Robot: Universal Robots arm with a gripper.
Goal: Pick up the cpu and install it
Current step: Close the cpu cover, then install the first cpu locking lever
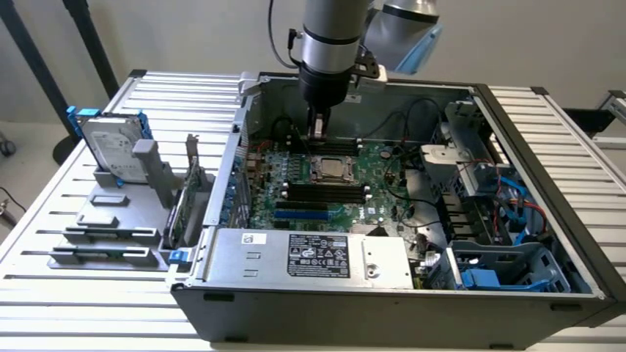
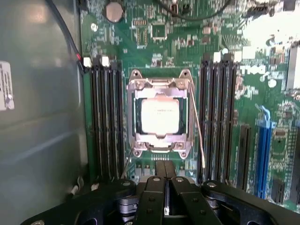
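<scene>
Room: gripper [image 1: 318, 132] hangs inside the open case [image 1: 391, 312], with the walls well apart around it.
Jaws: pressed shut against each other.
Cpu: cpu [image 1: 330, 167] sits in its socket at frame centre, just below the fingertips.
Around: memory slots [image 2: 105, 122] flank the socket; the hard drive [image 1: 105, 147] stands at the exterior view's left.
Surface: slatted table [image 1: 78, 312].

An open computer case [image 1: 391, 302] lies on a slatted metal bench [image 1: 78, 312], its green motherboard [image 1: 377, 158] exposed. The robot arm [image 1: 328, 37] reaches down into the case, and the hand [image 1: 318, 134], fingers drawn together and holding nothing, hangs just above the cpu [image 1: 330, 167], which sits in its socket between the dark memory slots. A labelled power supply [image 1: 313, 255] fills the near side. Toward the exterior view's left, a hard drive [image 1: 102, 143] in a blue frame stands upright on a grey plastic holder [image 1: 113, 220].
</scene>
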